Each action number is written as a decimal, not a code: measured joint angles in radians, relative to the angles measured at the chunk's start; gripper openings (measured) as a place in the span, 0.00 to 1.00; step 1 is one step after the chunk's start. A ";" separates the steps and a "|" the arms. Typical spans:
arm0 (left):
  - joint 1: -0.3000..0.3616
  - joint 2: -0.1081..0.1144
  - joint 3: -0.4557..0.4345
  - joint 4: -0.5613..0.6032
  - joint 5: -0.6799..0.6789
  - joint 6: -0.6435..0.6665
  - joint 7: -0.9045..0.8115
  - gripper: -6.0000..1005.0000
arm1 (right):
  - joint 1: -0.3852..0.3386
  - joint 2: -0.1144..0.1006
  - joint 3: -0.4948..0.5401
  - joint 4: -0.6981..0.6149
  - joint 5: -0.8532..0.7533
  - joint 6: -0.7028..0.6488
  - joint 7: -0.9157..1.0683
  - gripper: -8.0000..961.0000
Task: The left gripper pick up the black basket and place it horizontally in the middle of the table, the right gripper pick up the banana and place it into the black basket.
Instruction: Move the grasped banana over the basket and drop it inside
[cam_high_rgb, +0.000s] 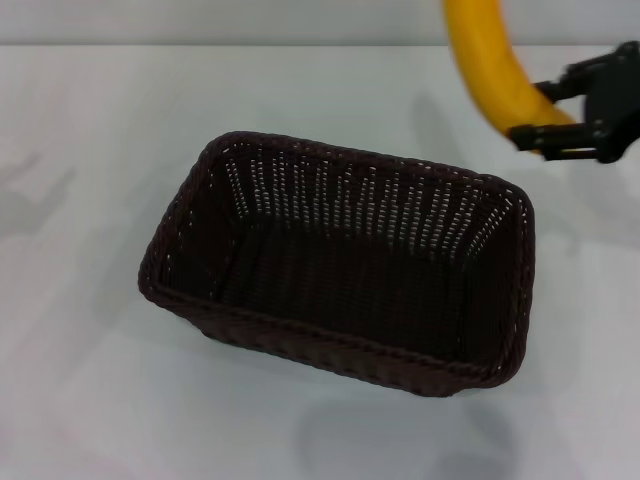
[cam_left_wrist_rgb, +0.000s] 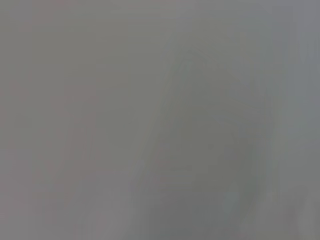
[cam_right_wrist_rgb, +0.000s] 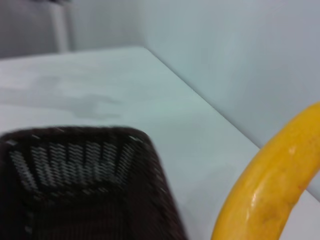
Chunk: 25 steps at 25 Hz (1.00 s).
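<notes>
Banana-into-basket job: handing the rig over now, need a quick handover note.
Right gripper: shut on the banana, held in the air beyond the far right corner of the black basket.
Left gripper: not in view.
Black basket: lying lengthwise mid-table, empty.
Done: basket placed, banana picked up.
Left: bring the banana over the basket, lower it and release.

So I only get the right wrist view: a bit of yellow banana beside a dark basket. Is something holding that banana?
Observer: Yes, the head view shows the right hand shut on the banana near one end.
Operator: Anything inside the basket?
Observer: No, the basket is empty all the way across, standing on the white table.
Operator: And the other hand?
Observer: The left hand shows in no view; its wrist camera gives only plain grey.
</notes>
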 joint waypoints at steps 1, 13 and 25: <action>0.000 -0.001 -0.008 0.000 0.000 0.000 0.003 0.61 | 0.001 0.000 -0.010 0.000 0.012 0.001 -0.004 0.59; -0.001 -0.002 -0.025 0.000 -0.027 0.000 0.009 0.61 | -0.001 0.004 -0.086 -0.156 0.161 0.050 -0.141 0.63; 0.001 -0.007 -0.026 -0.002 -0.051 0.000 0.023 0.61 | -0.022 0.003 -0.103 -0.228 0.201 0.007 -0.254 0.76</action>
